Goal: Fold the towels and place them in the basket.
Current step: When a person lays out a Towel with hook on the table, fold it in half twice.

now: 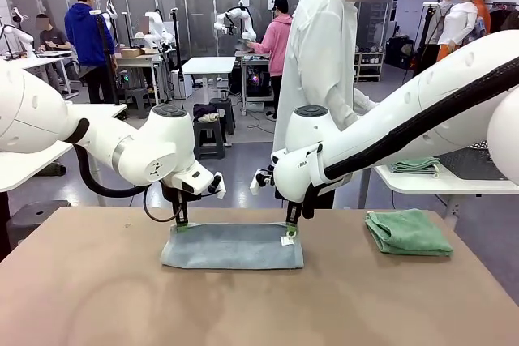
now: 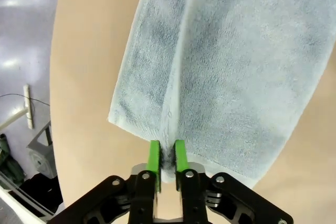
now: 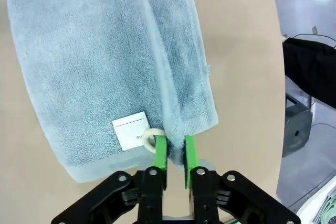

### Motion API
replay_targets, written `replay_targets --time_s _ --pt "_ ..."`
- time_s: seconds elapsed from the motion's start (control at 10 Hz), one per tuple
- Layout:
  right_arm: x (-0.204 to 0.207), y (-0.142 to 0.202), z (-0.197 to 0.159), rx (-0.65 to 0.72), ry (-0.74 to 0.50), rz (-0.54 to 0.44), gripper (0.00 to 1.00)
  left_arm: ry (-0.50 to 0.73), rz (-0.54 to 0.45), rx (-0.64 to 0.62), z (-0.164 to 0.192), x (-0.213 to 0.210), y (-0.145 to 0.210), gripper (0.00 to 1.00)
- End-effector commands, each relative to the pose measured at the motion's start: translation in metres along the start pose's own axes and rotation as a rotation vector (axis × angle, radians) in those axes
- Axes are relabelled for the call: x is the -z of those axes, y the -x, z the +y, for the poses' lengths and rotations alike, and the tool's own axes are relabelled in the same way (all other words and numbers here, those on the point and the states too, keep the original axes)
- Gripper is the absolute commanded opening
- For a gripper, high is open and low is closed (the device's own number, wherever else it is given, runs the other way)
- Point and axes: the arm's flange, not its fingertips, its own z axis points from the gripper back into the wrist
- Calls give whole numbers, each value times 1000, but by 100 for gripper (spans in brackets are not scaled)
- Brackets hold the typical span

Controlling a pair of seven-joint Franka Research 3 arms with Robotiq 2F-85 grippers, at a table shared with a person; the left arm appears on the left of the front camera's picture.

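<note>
The left end effector (image 2: 167,142) stands narrow, its green pads (image 2: 154,155) on either side of the folded edge of the pale blue-grey towel (image 2: 226,77); I cannot tell whether they press it. The right end effector (image 3: 175,139) is just as narrow at the towel's other far corner, beside the white tag (image 3: 131,128). The towel lies folded flat mid-counter (image 1: 243,313). The mint green towel (image 1: 408,232) lies folded, well apart to its right.

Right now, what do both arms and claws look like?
Left arm and right arm: glossy white rounded shells, dark joint caps. A black cable loops under the left one; a black cable sleeve runs along the right one, which carries small dark lettering. Left claw and right claw: black linkage bodies with screws, slim fingers with bright green pads.
</note>
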Motion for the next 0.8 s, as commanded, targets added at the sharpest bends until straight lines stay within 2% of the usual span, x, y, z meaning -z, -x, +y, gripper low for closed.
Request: replay_targets --time_s 0.0,0.1,0.2,0.3,0.4,0.5,0.6,0.7 --pt "2 5 4 18 61 -24 47 -67 7 -36 1 -3 1 42" --pt "-2 7 4 18 100 -44 29 -125 3 -51 2 -7 4 27" --pt "-10 8 4 20 110 -52 67 -142 -19 -50 3 -15 9 61" --pt "-23 11 7 22 92 -64 49 -129 -52 -23 2 -27 17 45" --pt "-43 15 15 32 30 -60 87 -79 -72 62 -3 -42 27 79" --pt "-73 24 29 6 -27 -60 69 -18 -65 144 -12 -67 43 62" --pt "-101 31 39 -1 -41 -34 100 -2 -84 194 -16 -90 57 97" --pt "-129 36 49 2 -61 -40 88 17 -93 233 -19 -111 70 80"
